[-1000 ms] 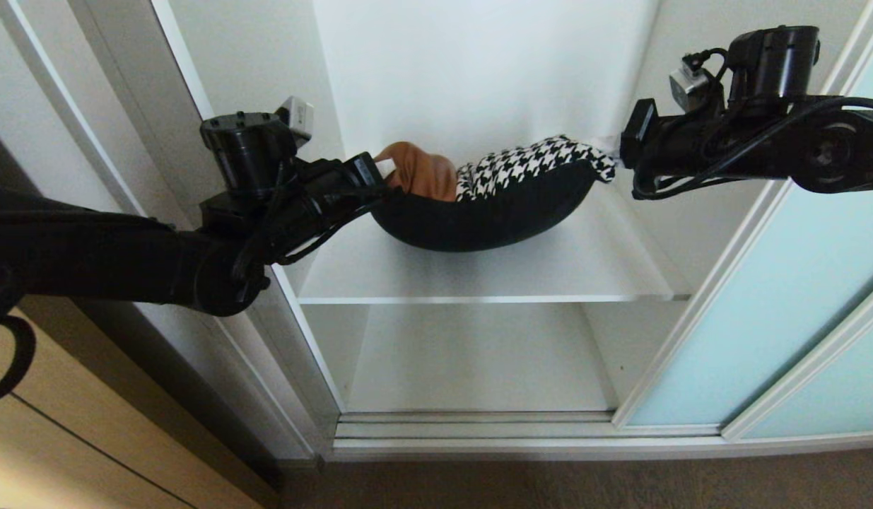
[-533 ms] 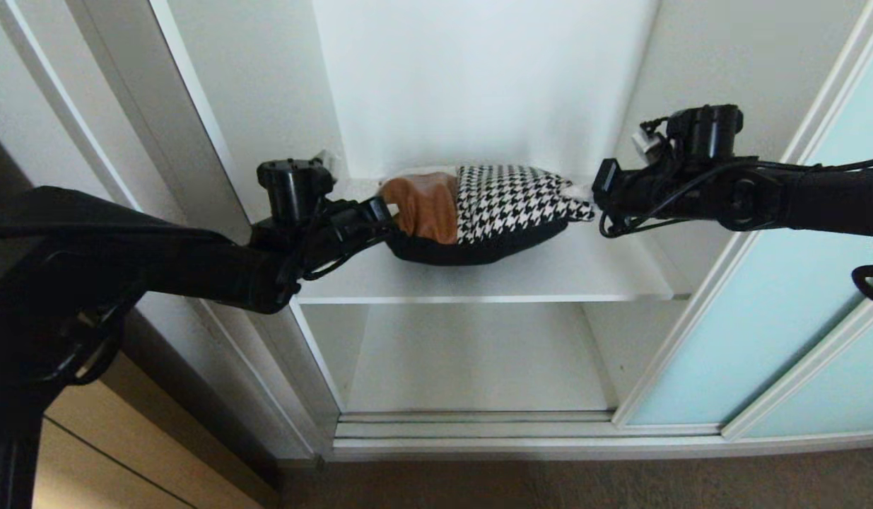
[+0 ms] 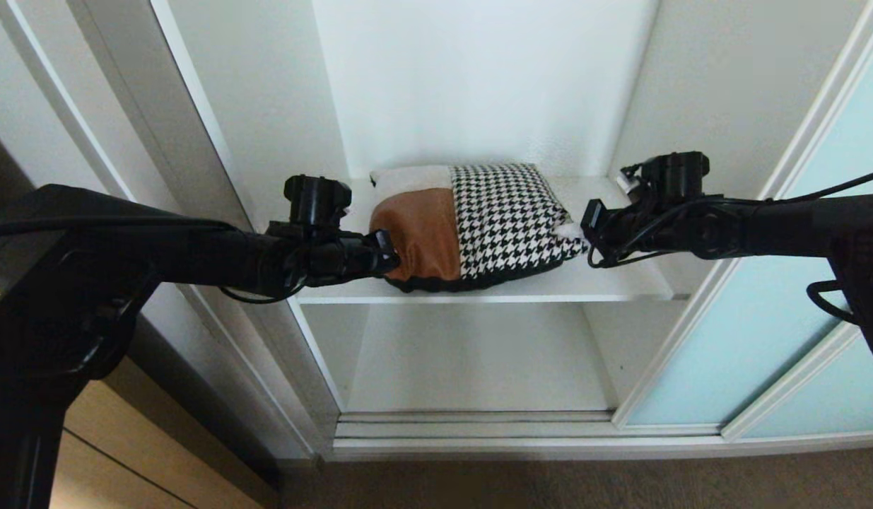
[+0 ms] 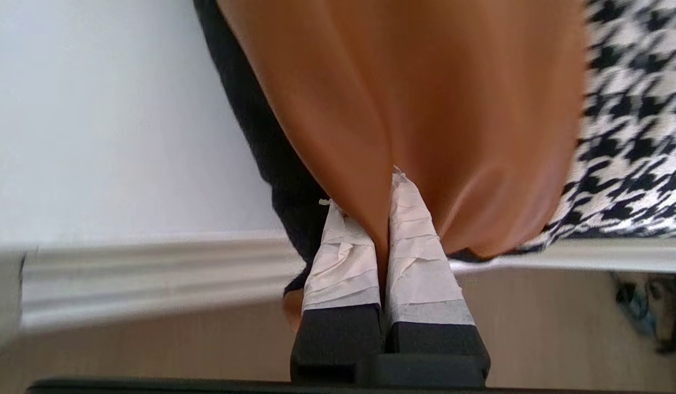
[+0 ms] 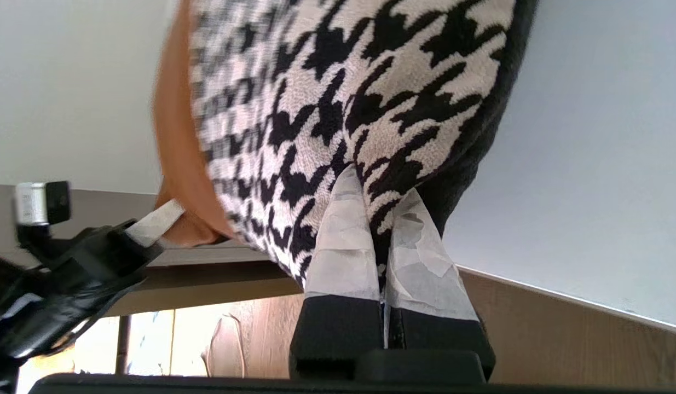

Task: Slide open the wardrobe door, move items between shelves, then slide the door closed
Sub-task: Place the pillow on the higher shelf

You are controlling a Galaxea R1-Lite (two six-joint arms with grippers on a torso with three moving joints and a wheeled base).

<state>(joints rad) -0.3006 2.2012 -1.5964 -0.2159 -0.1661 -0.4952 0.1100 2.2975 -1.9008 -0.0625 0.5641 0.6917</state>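
A: Nearest items first?

B: Floor strip along the lower edge of the head view, then the wardrobe's bottom track and the lower shelf [image 3: 478, 367], bare white board. The sliding wardrobe door [image 3: 761, 318], frosted aqua glass, stands pushed to the right; its upper and right parts are cut off by the frame.

A: Arms?

B: Two, both black, shoulders out of frame. Left gripper [image 3: 392, 258] clenched on the cushion's [image 3: 471, 226] tan leather corner; in the left wrist view its taped fingertips [image 4: 409, 241] pinch a fold of that leather [image 4: 414, 109] with no gap between them. Right gripper [image 3: 574, 232] clenched on the houndstooth corner; in the right wrist view its taped fingertips [image 5: 343, 235] bite the patterned fabric [image 5: 343, 98] and its black edge.

A: Cushion's location?

B: Held just above the upper shelf [image 3: 620, 283], near its front edge, pattern side up, between the two grippers. The black backing shows only as a rim at the front; the underside is hidden. The pale patch sits at the far left corner.

A: Farthest?

B: Wardrobe back wall [image 3: 478, 78], plain white, top cut off.
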